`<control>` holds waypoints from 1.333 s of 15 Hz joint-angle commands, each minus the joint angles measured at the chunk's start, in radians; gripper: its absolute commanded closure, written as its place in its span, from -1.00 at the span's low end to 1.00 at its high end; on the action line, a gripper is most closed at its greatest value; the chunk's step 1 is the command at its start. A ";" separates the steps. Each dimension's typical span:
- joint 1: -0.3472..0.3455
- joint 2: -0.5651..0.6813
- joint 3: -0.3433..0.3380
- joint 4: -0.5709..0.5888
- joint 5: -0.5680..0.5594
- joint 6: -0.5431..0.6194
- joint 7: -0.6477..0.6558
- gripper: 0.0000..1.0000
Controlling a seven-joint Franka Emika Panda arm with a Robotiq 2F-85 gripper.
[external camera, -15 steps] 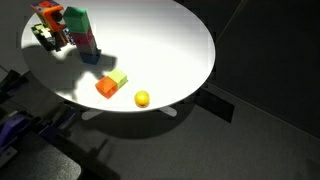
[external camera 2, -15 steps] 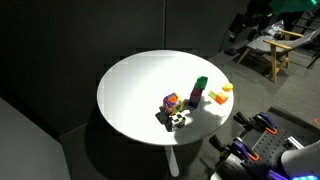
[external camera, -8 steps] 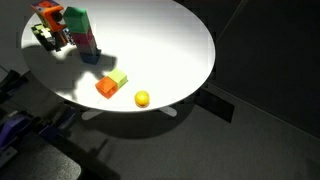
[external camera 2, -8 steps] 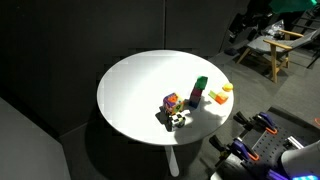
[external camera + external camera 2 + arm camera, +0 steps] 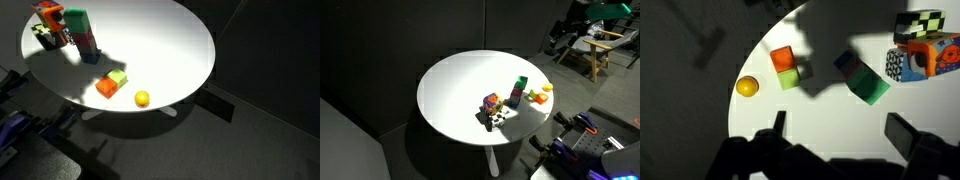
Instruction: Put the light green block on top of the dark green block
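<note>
Light green block (image 5: 117,79), a pale lime cube, is lying near the table's (image 5: 170,40) edge, touching an orange cube (image 5: 105,89). A ball (image 5: 142,98) is sitting just beside, closer to the rim. Dark green block (image 5: 77,18) is topping a tower, well apart, with open tabletop between. Gripper (image 5: 840,124) is hanging above, jaws spread, empty.

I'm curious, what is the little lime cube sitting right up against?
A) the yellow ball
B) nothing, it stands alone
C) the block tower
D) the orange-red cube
D: in an exterior view the lime cube sits against the orange-red cube, while the ball lies a little apart and the tower stands farther off.
</note>
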 commanded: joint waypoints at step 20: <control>-0.007 0.483 -0.075 0.160 0.005 0.276 -0.179 -1.00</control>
